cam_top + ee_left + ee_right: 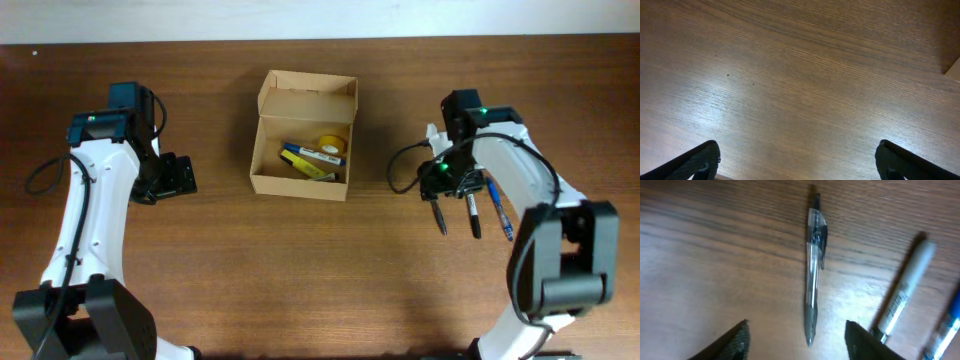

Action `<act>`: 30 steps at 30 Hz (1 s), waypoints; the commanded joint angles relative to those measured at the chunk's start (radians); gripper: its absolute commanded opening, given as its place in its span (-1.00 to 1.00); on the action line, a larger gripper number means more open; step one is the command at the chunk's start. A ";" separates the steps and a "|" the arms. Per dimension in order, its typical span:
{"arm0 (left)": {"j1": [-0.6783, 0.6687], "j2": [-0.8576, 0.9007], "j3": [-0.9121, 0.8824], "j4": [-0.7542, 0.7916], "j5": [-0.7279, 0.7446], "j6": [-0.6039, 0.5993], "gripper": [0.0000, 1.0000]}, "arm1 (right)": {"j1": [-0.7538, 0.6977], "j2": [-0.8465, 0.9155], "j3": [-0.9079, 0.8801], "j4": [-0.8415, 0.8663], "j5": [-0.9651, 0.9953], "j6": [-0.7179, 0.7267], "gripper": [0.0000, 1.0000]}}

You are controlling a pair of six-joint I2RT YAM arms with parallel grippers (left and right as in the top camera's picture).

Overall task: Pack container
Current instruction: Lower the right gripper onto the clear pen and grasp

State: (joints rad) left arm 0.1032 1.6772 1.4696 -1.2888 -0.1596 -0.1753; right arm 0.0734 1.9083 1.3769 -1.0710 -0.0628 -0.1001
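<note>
Our right gripper [796, 335] hangs open astride the clear pen [812, 270]; our left gripper [797, 161] gapes idle. We should pinch mid-barrel.

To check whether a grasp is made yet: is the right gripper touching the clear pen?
Apart. The right wrist view shows the right gripper open astride the clear pen, with bare table visible between the pen and each finger.

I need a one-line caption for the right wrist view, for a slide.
Open right gripper above a clear pen on the table, a grey marker and blue pen beside it.
</note>
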 commanded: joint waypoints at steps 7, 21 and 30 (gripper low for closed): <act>0.004 -0.007 -0.006 0.002 0.006 0.013 0.99 | -0.003 0.132 -0.004 0.043 -0.011 0.013 -0.07; 0.004 -0.007 -0.006 0.003 0.006 0.013 1.00 | -0.053 0.153 -0.004 0.092 0.022 0.057 -0.92; 0.004 -0.007 -0.006 0.002 0.006 0.013 1.00 | -0.055 0.147 0.045 0.063 0.021 0.056 -0.92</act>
State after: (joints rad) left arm 0.1032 1.6772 1.4696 -1.2888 -0.1596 -0.1753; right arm 0.0277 2.0472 1.3827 -0.9974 -0.0525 -0.0521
